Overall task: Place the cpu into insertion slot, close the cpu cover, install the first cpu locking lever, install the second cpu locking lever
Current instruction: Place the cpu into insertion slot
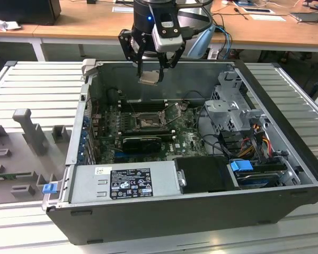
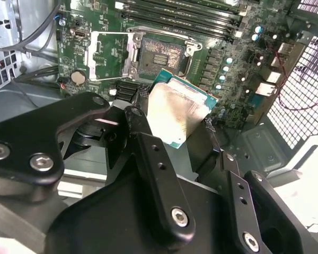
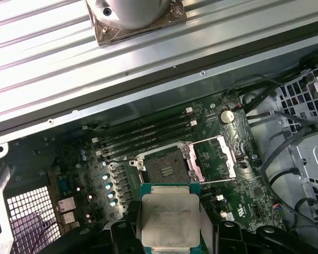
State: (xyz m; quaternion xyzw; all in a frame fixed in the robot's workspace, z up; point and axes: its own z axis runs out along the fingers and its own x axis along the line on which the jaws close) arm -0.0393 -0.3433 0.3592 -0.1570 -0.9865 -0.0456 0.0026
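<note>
**Exterior view.** The gripper [image 1: 150,73] hangs over the inside of the open computer case [image 1: 286,174]. Its fingers are clamped on opposite edges of the cpu [image 1: 150,78], which is held roughly level in the air. The insertion slot [image 1: 147,123] lies lower down on the green motherboard [image 1: 188,140], well apart from the chip. The case rests on a ribbed metal table [image 1: 37,84], with a wooden desk [image 1: 85,21] behind it. Inside the case, a power supply [image 1: 124,182] runs along the near edge and a drive cage [image 1: 228,106] fills the exterior view's right. A black expansion card [image 1: 143,142] sits just beside the slot's near side.

**Second wrist view.** Black fingers [image 2: 153,164] grip the cpu [image 2: 180,111], whose shiny face is rimmed in green. It is held tilted and clear of the board. The insertion slot [image 2: 161,54] is bare; the cpu cover [image 2: 112,55] is swung open and lies flat beside it. Memory slots [image 2: 185,16] run along another side of the slot.

**First wrist view.** The cpu [image 3: 169,217], silver-grey top showing, sits between the fingers [image 3: 122,233] — near the insertion slot [image 3: 167,166], not in it. The cpu cover [image 3: 214,156] lies open alongside.
</note>
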